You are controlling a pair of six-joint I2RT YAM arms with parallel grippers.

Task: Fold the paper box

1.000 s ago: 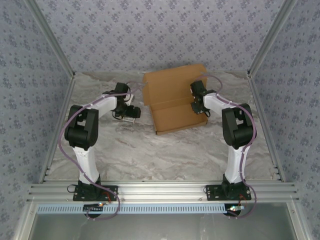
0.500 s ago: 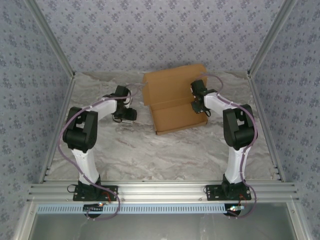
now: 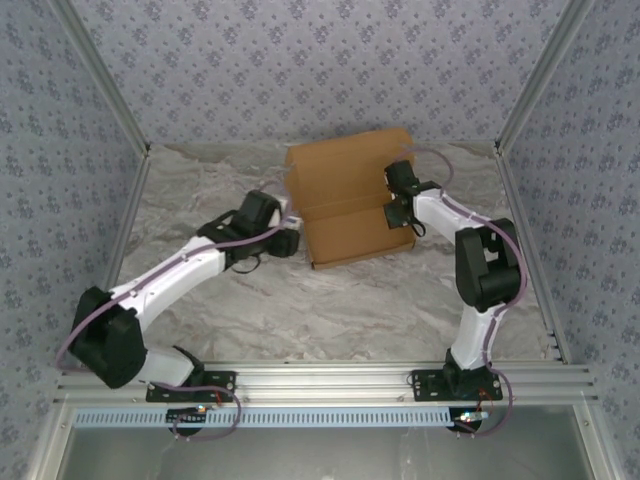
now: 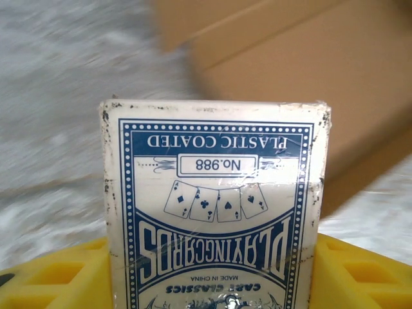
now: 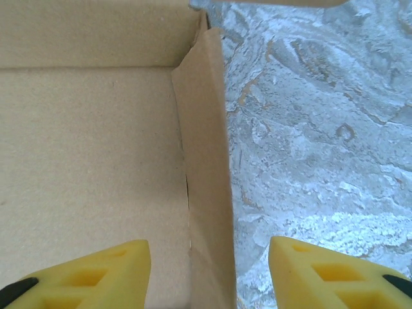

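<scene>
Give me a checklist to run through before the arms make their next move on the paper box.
1. Left gripper grips the card pack: ok, the pack sits upright between its fingers.
2. Right gripper is free: ok, its jaws are open and straddle the right side wall with a gap on each side.
3. That side wall stands up: ok.
4. Paper box floor bare where the right wrist view shows it: ok.
5. Card pack is over the box: not ok, in the top view the left gripper is beside the box's left edge.
6. Near wall folded firmly: cannot tell.
</scene>
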